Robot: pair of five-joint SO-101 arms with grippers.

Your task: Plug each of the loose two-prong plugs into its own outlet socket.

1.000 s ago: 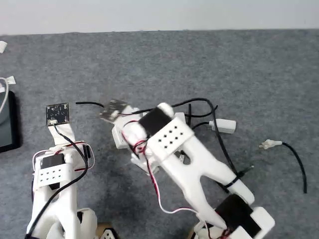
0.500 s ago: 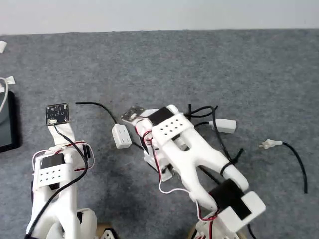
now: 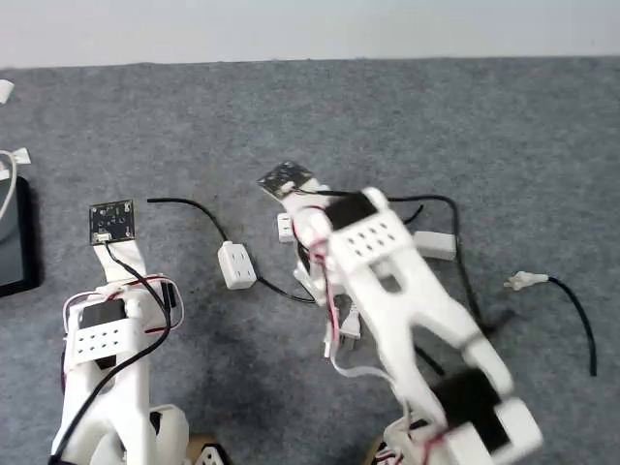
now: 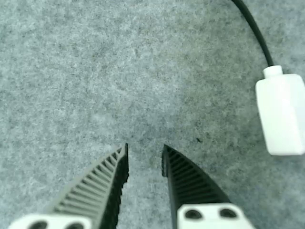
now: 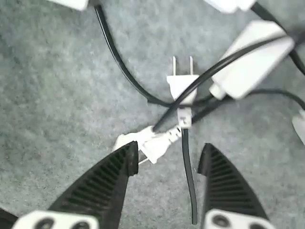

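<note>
We judged two-prong plug light, stiff: take body sides. Right gripper gaped empty; left gripper barely parted, empty.

Light: bright, soft and even across the grey counter, seemingly from overhead.
Shadows: faint, hugging the outlet socket and the cords beside it.
Glare: the outlet socket's white face washes out in the left wrist view.
Blur: the arm right of the outlet socket is smeared; the right end effector is soft.

Outlet socket between left arm and right arm; second socket right of right arm; loose plug farthest right.
</note>
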